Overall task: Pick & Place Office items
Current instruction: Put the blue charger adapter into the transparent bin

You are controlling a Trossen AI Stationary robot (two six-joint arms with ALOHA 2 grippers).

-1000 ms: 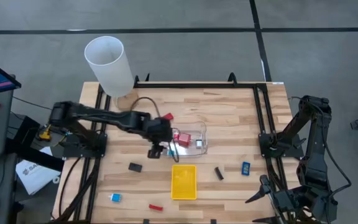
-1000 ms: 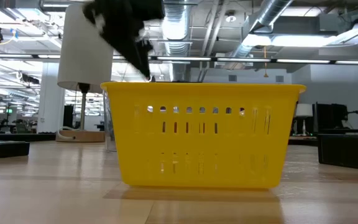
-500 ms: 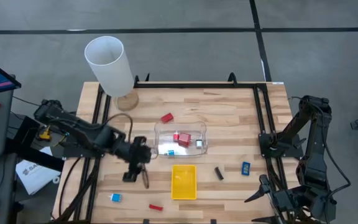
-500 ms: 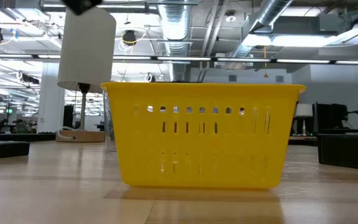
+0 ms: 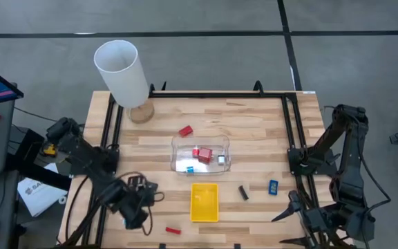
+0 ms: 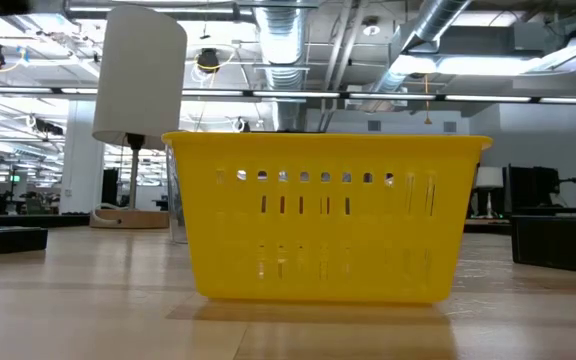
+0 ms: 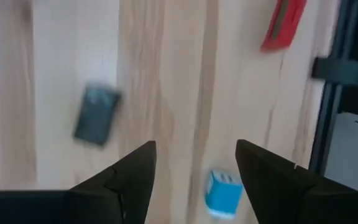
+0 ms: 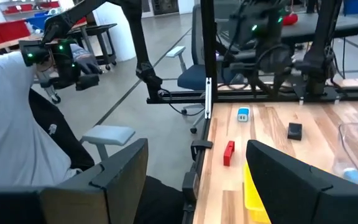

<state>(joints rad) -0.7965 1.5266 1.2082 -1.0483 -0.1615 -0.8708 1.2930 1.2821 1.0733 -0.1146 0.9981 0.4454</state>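
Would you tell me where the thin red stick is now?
In the high view, the thin red stick lies near the table's front edge, left of the yellow tray.

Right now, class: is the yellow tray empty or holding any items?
Empty. From above, the yellow tray shows only its bare yellow floor; the office items lie elsewhere.

Robotics lab: exposed ceiling ducts (image 6: 298,40), rig-lined benches

The clear tray (image 5: 200,153) sat mid-table with small pieces (image 5: 199,153) inside — the slotted tray (image 5: 204,202) just in front of it. The cylinder (image 5: 121,72) stood at the far left corner — two loose pieces (image 5: 258,189) lay right of the slotted tray.
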